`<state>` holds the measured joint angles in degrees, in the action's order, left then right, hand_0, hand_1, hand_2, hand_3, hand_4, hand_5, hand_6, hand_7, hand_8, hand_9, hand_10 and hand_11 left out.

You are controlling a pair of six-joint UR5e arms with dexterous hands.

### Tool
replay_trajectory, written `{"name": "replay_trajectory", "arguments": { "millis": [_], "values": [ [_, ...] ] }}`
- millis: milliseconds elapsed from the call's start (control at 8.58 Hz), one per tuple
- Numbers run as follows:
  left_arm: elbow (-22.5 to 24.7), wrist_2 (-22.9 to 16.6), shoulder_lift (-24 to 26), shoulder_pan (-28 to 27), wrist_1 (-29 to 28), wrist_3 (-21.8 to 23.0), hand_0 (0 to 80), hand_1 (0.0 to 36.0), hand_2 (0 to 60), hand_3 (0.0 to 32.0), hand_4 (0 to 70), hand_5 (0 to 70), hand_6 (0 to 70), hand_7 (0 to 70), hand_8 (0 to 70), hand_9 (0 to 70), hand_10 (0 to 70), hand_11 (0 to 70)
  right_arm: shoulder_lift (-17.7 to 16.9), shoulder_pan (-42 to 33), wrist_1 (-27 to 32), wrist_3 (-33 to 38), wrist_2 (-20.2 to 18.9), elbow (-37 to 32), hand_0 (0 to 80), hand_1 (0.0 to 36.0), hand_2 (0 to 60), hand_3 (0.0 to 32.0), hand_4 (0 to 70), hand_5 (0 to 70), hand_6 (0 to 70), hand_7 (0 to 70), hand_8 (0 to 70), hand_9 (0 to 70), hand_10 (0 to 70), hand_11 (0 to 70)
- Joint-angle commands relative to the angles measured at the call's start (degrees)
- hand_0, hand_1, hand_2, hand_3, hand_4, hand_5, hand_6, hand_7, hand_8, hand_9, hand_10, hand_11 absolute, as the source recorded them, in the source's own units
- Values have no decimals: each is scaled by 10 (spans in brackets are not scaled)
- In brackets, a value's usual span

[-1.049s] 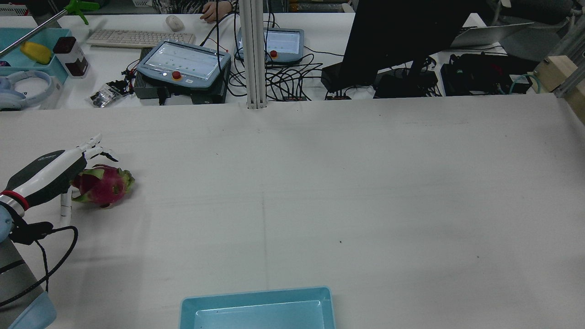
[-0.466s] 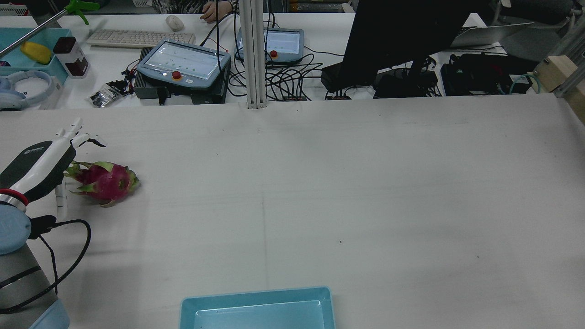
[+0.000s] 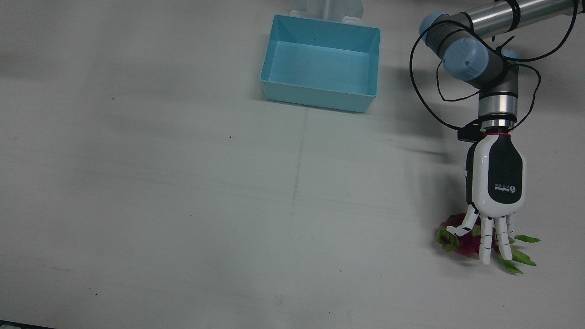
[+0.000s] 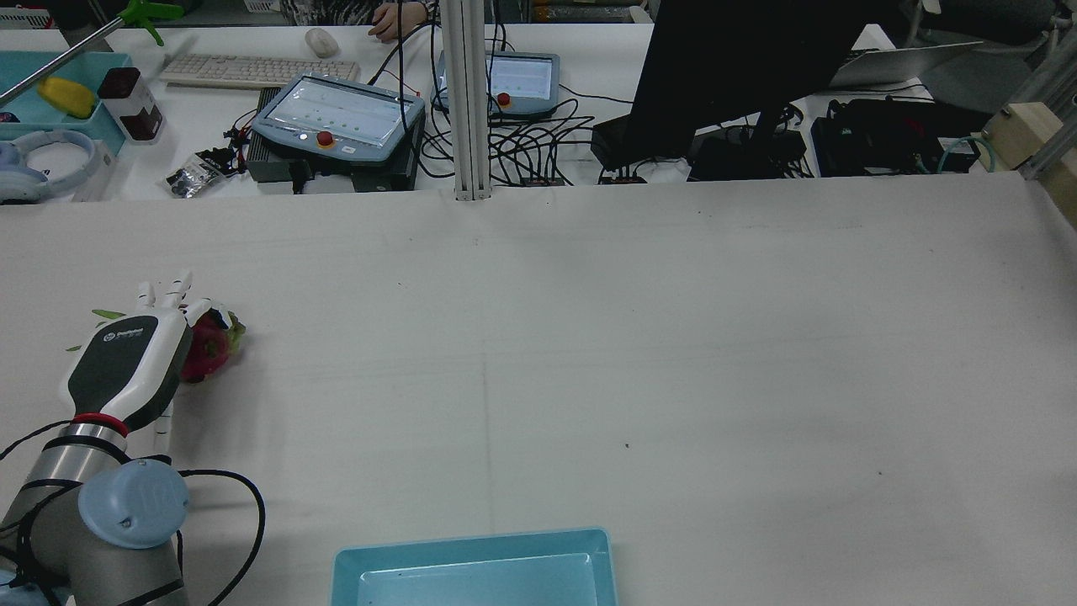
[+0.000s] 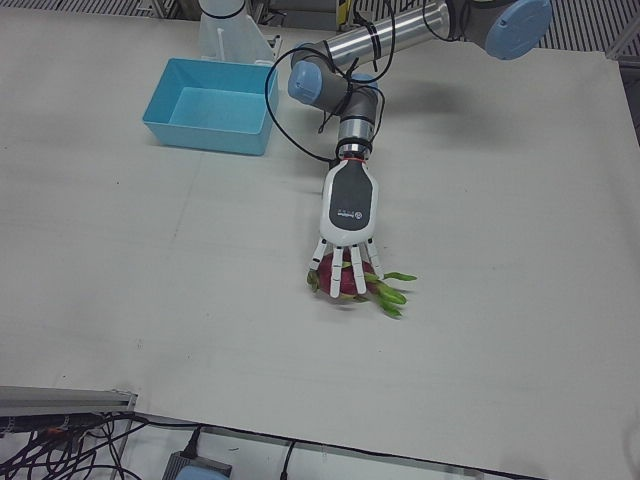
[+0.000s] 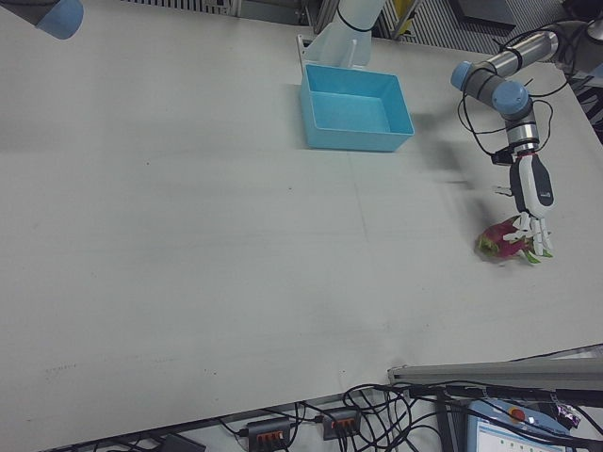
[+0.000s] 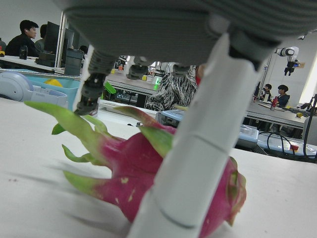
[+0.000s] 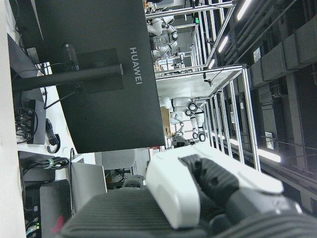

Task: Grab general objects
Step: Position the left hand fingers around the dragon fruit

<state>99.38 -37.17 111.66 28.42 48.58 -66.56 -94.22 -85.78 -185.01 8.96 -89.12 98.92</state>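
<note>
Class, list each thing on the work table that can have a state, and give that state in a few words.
dragon fruit: lying on its side on the table, under the fingers.
left hand: fingers spread over the fruit, not closed on it.
blue bin: upright, empty.

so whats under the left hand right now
A dragon fruit lies on the table beneath the left hand, fingers spread over it. Its top is covered; contact can't be confirmed.
</note>
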Motion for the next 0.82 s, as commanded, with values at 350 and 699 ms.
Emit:
{"name": "replay_trajectory", "arguments": {
  "millis": [350,699],
  "values": [
    [-2,5,43,19,52,8,800,358,28,320,0,486,0,57,90,0,0,11,0,0,-1,-1,0,1,0,0,0,0,0,0,0,0,0,0,0,0],
    [-22,5,67,34,51,4,800,349,44,320,0,458,0,74,78,0,0,24,0,0,-1,-1,0,1,0,0,0,0,0,0,0,0,0,0,0,0]
  ]
}}
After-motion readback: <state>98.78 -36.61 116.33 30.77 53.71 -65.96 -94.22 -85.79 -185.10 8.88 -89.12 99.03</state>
